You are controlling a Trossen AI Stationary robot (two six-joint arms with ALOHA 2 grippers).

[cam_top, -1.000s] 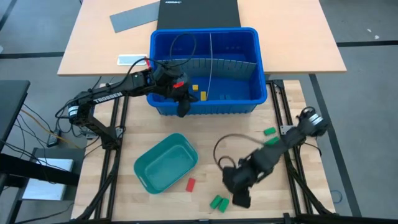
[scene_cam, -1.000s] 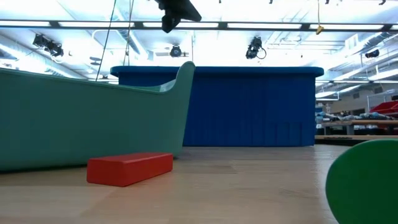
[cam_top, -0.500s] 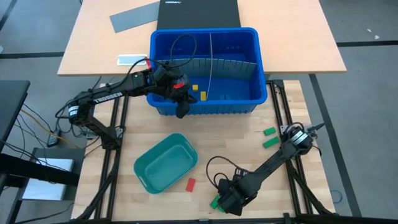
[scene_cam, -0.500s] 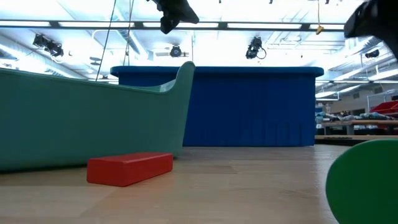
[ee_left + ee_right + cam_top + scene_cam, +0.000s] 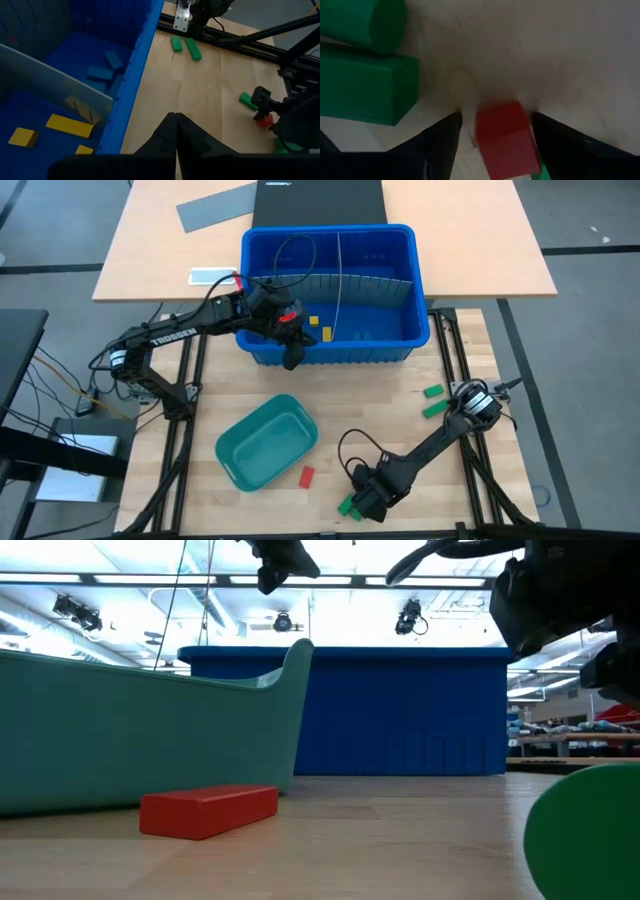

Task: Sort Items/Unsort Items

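A pale wooden table (image 5: 400,375) is seen beneath a ceiling of strip lights. Small rectangular blocks lie scattered: one red block (image 5: 307,476) beside the teal tray (image 5: 266,443), two green blocks (image 5: 433,401) at the right. The right gripper (image 5: 365,502) is spread around a red piece (image 5: 506,137); the left gripper (image 5: 291,352) is pressed together over the blue bin (image 5: 330,295).

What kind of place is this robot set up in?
Probably a lab or workshop hall. The low view shows an open ceiling with strip lights and workbenches beyond the blue bin. The wooden table sits on a metal frame with loose cables.
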